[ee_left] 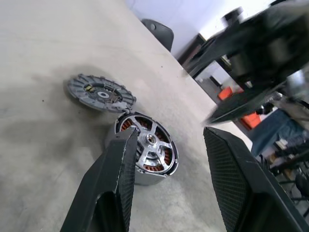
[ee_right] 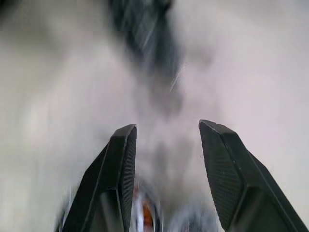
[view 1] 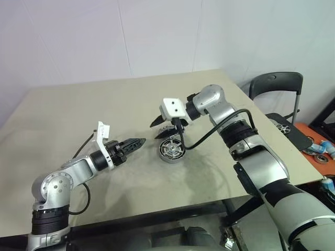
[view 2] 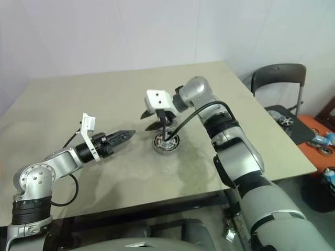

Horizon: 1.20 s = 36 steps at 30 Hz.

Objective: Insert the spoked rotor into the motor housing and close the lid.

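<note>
With the spoked rotor (ee_left: 150, 143) seated in the motor housing (ee_left: 126, 159), I steer the right gripper (view 1: 158, 128), parted and empty, above the housing.

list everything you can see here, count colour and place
motor housing: 1, grey with copper windings, mid-table
spoked rotor: 1, silver, seated in the housing
lid: 1, grey, notched edge, flat on the table just beyond the housing
table: 1, beige
chair: 1, black, past the table's far right corner
left gripper: 1, black, open and empty, level, left of the housing
right gripper: 1, black, open and empty, above the housing
</note>
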{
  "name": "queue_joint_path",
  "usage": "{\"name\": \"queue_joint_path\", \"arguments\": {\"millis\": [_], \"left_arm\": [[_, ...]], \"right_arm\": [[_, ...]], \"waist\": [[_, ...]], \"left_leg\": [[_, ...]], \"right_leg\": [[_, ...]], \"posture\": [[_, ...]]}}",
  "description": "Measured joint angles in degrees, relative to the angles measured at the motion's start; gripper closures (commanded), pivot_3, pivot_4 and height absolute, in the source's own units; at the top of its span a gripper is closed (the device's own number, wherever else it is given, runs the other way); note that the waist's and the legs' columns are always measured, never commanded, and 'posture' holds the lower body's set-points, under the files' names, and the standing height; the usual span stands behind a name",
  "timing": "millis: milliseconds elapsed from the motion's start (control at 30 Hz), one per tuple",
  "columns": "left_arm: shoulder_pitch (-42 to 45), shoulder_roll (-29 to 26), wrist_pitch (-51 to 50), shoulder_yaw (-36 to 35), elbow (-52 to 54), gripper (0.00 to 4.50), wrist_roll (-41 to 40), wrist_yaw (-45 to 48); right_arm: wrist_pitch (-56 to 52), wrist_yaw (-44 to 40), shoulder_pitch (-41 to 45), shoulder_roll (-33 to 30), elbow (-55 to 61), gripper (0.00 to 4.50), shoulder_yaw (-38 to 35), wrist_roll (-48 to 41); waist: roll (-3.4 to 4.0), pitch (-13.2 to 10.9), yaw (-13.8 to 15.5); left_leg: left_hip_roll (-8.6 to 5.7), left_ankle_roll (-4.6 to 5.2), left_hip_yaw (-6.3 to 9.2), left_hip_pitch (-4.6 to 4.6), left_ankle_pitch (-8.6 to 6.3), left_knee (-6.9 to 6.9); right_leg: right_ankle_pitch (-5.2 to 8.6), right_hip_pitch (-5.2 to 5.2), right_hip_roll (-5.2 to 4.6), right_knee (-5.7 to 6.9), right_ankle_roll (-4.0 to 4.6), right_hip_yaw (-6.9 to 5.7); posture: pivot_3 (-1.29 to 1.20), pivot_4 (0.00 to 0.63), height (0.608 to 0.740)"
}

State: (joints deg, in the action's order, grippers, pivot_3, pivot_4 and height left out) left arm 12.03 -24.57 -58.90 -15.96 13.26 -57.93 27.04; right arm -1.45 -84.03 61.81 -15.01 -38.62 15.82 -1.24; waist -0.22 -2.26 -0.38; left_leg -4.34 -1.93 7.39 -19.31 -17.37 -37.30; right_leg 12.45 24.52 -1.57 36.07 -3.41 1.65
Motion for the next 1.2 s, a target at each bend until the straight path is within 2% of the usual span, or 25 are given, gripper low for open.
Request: {"name": "queue_joint_path", "arguments": {"millis": [100, 167, 233, 267, 400, 533, 767, 933, 1200], "left_arm": [[0.1, 0.0, 0.7, -0.4, -0.2, 2.18, 0.0, -0.4], [0.2, -0.1, 0.8, -0.6, -0.6, 2.18, 0.0, -0.5], [0.8, -0.2, 0.8, -0.5, -1.6, 2.18, 0.0, -0.5], [1.5, -0.2, 0.8, -0.4, -2.2, 2.18, 0.0, -0.4], [4.1, -0.8, 0.8, 0.2, -4.2, 2.18, 0.6, 0.5], [5.1, -1.2, 0.8, 1.0, -5.5, 2.18, 1.2, 1.2], [6.0, -1.4, 0.7, 1.4, -5.8, 2.18, 1.2, 1.1], [5.4, -1.1, 0.5, 1.4, -5.1, 2.18, 1.2, 0.1], [4.0, -0.9, 0.8, 1.4, -4.6, 2.18, 1.2, 0.0]], "right_arm": [[-19.4, 3.6, -9.4, -3.1, 12.9, 4.12, -3.5, -5.5], [-31.7, 8.2, -13.6, -3.6, 19.1, 4.12, -6.9, -9.3], [-42.8, 13.7, -16.2, -2.8, 24.5, 4.50, -12.0, -14.4], [-47.1, 16.5, -17.0, -1.9, 26.7, 4.50, -15.2, -17.1], [-55.3, 26.0, -20.5, 0.3, 32.7, 4.50, -20.2, -21.8], [-55.1, 33.1, -22.6, 2.3, 32.5, 4.50, -20.2, -21.9], [-45.5, 40.7, -25.7, 3.9, 25.7, 4.50, -16.1, -17.5], [-38.1, 41.5, -28.6, 3.7, 20.0, 4.50, -9.4, -12.2], [-32.4, 41.3, -28.5, 2.7, 18.7, 4.50, -6.2, -9.3]], "waist": [[0.01, 0.0, 0.8], [0.02, 0.0, 1.1], [0.06, 0.0, 1.0], [0.06, 0.0, 1.0], [0.06, 0.0, 0.9], [0.06, 0.0, 0.6], [0.03, 0.0, 0.0], [0.03, 0.0, -0.6], [0.00, 0.0, -0.6]], "left_leg": [[-0.06, 0.03, -0.02, -0.05, -0.02, -0.07], [-0.03, 0.02, -0.01, -0.05, -0.01, -0.07], [0.02, 0.01, -0.03, -0.04, 0.00, -0.06], [0.04, -0.01, -0.02, -0.04, 0.01, -0.05], [0.04, -0.01, -0.09, 0.02, 0.01, -0.07], [0.03, 0.00, -0.14, 0.00, 0.01, -0.07], [0.03, 0.00, -0.13, -0.01, 0.01, -0.05], [0.03, 0.01, -0.14, 0.00, 0.01, -0.06], [0.06, 0.01, -0.15, 0.58, 0.01, -0.04]], "right_leg": [[0.00, 0.00, -0.07, -0.01, -0.01, -0.02], [0.00, 0.04, -0.05, 0.02, 0.00, -0.01], [-0.01, 0.06, 0.01, 0.05, 0.03, -0.01], [-0.02, 0.06, 0.03, 0.04, 0.05, -0.03], [-0.02, -0.03, 0.03, 0.02, 0.02, -0.02], [-0.02, 0.00, 0.03, 0.02, 0.02, 0.00], [-0.02, 0.00, 0.02, -0.02, 0.02, 0.02], [-0.02, 0.00, 0.03, -0.01, 0.02, 0.04], [0.07, -0.58, 0.08, -0.03, -0.12, 0.05]], "posture": [[0.00, 0.000, 0.740], [0.00, 0.000, 0.740], [0.00, 0.000, 0.740], [0.00, 0.000, 0.740], [0.00, 0.000, 0.740], [0.00, 0.000, 0.740], [0.00, 0.000, 0.740], [0.00, 0.000, 0.740], [0.00, 0.000, 0.740]]}}
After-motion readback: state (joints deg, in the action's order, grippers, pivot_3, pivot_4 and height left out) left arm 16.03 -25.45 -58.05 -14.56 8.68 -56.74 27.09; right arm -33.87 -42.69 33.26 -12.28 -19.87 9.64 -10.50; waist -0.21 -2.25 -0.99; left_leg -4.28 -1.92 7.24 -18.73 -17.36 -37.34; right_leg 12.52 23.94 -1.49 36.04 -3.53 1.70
